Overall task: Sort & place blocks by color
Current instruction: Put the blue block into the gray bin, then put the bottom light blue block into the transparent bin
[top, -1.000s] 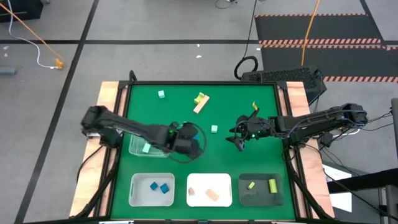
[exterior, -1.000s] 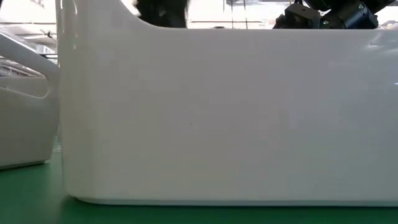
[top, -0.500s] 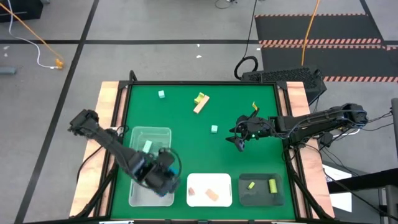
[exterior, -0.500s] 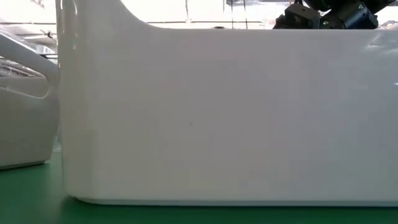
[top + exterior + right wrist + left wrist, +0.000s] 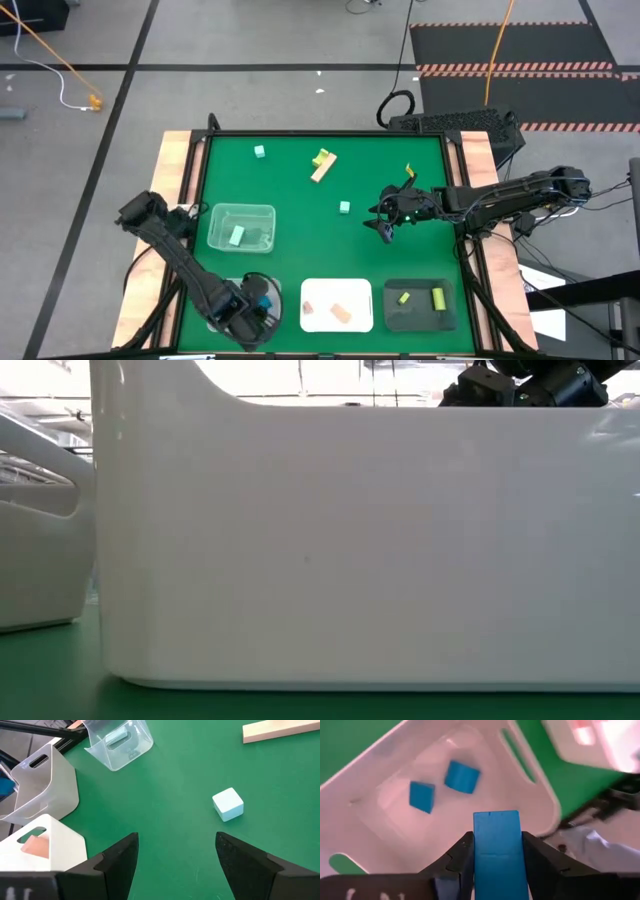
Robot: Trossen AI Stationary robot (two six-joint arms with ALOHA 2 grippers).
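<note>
Green mat (image 5: 300,215) covers your table, framed by wood edging, with grey floor around it.

Near row, left to right: pale tray (image 5: 222,296) under the left arm; white tray (image 5: 337,288) with two tan blocks (image 5: 341,312); dark tray (image 5: 420,322) with two yellow-green blocks (image 5: 437,298).

Left gripper (image 5: 496,851): you have it hanging over the pale tray at the near left, fingers clamped on a blue bar (image 5: 497,847). Below it in that tray lie two blue cubes (image 5: 462,776).

Clear tray (image 5: 241,228): left of centre, holding one mint block (image 5: 237,236).

Loose items on the mat:
- mint cube (image 5: 344,207), mid-table, just left of the right gripper; also seen ahead of that arm's fingers in its wrist view (image 5: 228,804).
- second mint cube (image 5: 259,151), far left.
- tan bar (image 5: 323,168) with a yellow-green piece (image 5: 321,157) touching it, far centre.
- small yellow-green piece (image 5: 408,171), far right of centre.

Right gripper (image 5: 383,224): you have it waiting right of centre, well above the mat, fingers apart and holding nothing.

Low view: filled almost wholly by the white tray's wall (image 5: 360,540).
</note>
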